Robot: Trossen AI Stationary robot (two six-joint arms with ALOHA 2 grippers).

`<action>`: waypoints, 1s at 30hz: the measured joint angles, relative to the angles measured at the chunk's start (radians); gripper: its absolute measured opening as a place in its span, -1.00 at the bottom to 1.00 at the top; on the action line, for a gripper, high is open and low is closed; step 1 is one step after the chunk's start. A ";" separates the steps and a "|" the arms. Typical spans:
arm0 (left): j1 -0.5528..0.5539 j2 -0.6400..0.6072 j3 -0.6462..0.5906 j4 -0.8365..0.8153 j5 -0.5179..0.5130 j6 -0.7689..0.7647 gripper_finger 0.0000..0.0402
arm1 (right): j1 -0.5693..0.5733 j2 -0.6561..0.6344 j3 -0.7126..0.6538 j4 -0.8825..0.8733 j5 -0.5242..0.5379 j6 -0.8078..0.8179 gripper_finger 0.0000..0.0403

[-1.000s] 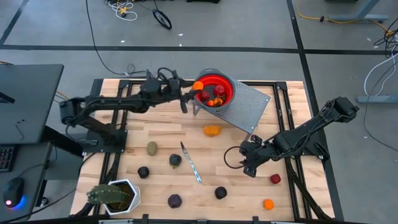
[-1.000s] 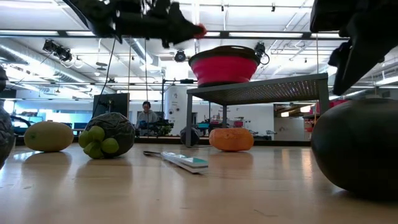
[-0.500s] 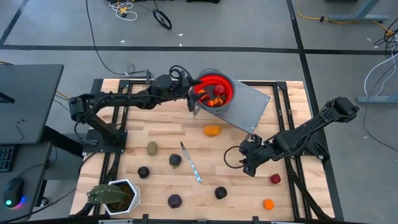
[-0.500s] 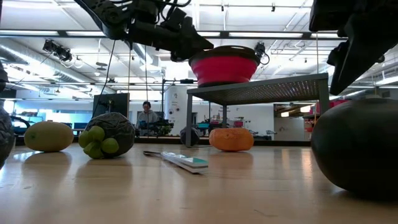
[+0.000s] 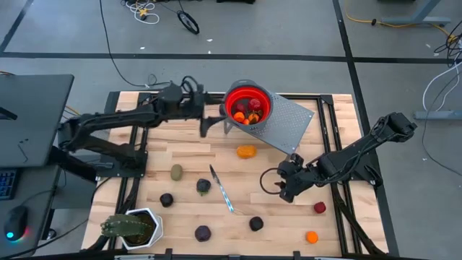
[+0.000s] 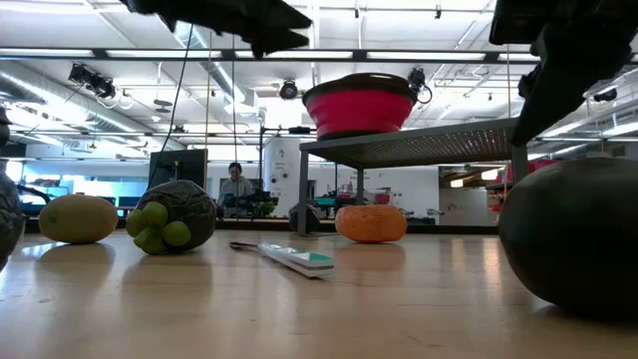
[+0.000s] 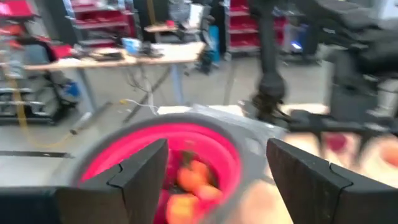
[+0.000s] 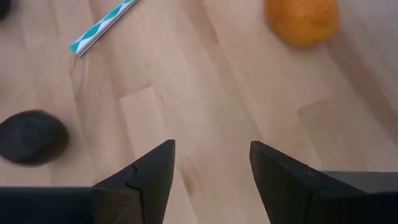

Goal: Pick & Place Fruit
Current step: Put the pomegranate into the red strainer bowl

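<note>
A: We log the left gripper (image 5: 204,124) just beside the red bowl (image 5: 248,105) on the metal shelf (image 5: 289,124); fingers apart, empty. Fruit (image 5: 247,113) sits inside the bowl.

B: We confirm. Right gripper (image 5: 283,189) hangs low over the table (image 5: 188,148), fingers parted, nothing between them. Loose fruit: an orange one (image 5: 246,152) near the shelf, dark ones (image 5: 256,224) around the knife (image 5: 221,189), a red one (image 5: 319,208) and a small orange one (image 5: 311,236) near the right arm.
</note>
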 joint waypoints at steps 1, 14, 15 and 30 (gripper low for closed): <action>-0.011 -0.027 -0.010 -0.031 0.008 0.007 0.36 | 0.000 0.000 0.000 -0.001 -0.020 0.002 0.08; -0.077 -0.177 -0.111 -0.021 -0.101 0.034 0.30 | 0.055 0.000 0.000 -0.223 -0.542 0.251 0.08; -0.077 -0.177 -0.111 -0.021 -0.101 0.034 0.30 | 0.067 0.000 0.000 -0.236 -0.562 0.267 0.08; -0.078 -0.168 -0.112 -0.075 -0.180 0.097 0.30 | 0.177 0.001 0.000 -0.265 -0.613 0.412 0.41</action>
